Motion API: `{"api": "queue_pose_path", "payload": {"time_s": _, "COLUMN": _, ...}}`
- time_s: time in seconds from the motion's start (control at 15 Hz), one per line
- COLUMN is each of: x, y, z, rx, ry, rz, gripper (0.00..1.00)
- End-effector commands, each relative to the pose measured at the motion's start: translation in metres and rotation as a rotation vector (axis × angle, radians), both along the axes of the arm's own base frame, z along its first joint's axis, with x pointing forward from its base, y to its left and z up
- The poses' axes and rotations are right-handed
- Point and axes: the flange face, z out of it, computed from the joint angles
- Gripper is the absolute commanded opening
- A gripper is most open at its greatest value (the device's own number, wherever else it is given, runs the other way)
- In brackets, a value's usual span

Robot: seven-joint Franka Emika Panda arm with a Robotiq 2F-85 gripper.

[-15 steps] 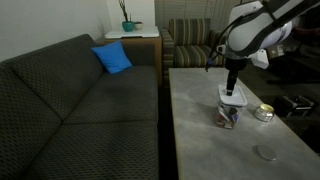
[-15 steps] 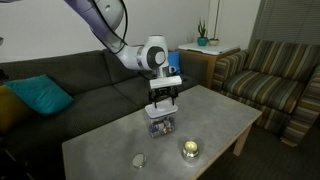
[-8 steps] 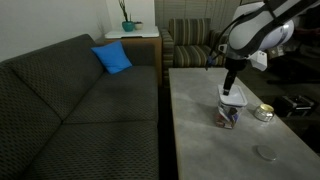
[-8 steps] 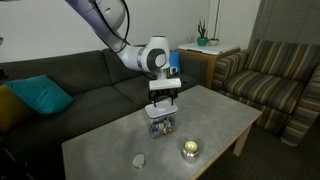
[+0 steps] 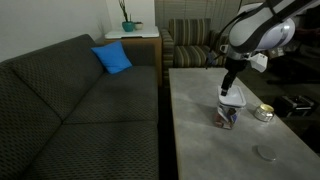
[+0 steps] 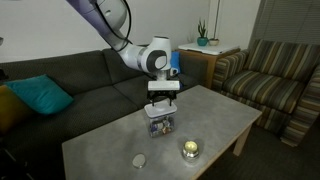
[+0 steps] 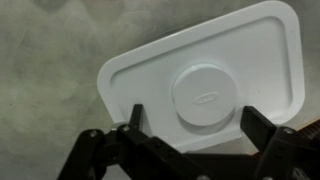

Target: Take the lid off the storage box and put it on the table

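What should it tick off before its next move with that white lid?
1. Gripper lined up over the lid: ok.
2. Jaws apart: ok.
3. Lid gripped: not ok, fingers not closed on it.
4. Lid seated on the storage box: ok.
5. Bare table beside the box for setting it down: ok.
6. Round tin apart from the box: ok.

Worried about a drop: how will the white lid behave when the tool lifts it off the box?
The lid looks thin, flat and moulded, so it is probably stiff and light. Its smooth plastic may slip in the tool. If it fits tightly, the small box might lift along or tip.
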Motion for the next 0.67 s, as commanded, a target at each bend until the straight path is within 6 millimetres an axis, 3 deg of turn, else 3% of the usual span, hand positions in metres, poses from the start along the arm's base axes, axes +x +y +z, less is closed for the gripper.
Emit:
{"api": "queue_pose_path", "payload": {"time_s": 0.0, "x": -0.004, "y": -0.006, "z": 0.000, "rx": 0.011, "ry": 0.005, "rz": -0.021, "gripper": 1.00}}
{"api": "queue_pose_path", "payload": {"time_s": 0.07, "x": -0.004, "y": -0.006, "z": 0.000, "rx": 0.012, "ry": 0.007, "rz": -0.019, "gripper": 1.00}}
{"api": "queue_pose_path", "payload": {"time_s": 0.2, "x": -0.004, "y": -0.006, "z": 0.001, "rx": 0.022, "ry": 0.007, "rz": -0.013, "gripper": 0.73}}
{"api": "queue_pose_path", "payload": {"time_s": 0.33, "x": -0.003, "y": -0.008, "z": 0.005, "rx": 0.026, "ry": 0.004, "rz": -0.011, "gripper": 0.58}}
{"api": "queue_pose_path", "payload": {"time_s": 0.4, "x": -0.002, "y": -0.008, "z": 0.007, "rx": 0.033, "ry": 0.007, "rz": -0.008, "gripper": 0.65}}
{"api": "queue_pose_path", "payload": {"time_s": 0.47, "x": -0.002, "y": -0.007, "z": 0.009, "rx": 0.041, "ry": 0.008, "rz": 0.000, "gripper": 0.88}}
{"api": "queue_pose_path", "payload": {"time_s": 0.6, "x": -0.003, "y": -0.005, "z": 0.011, "rx": 0.059, "ry": 0.016, "rz": 0.014, "gripper": 0.92}}
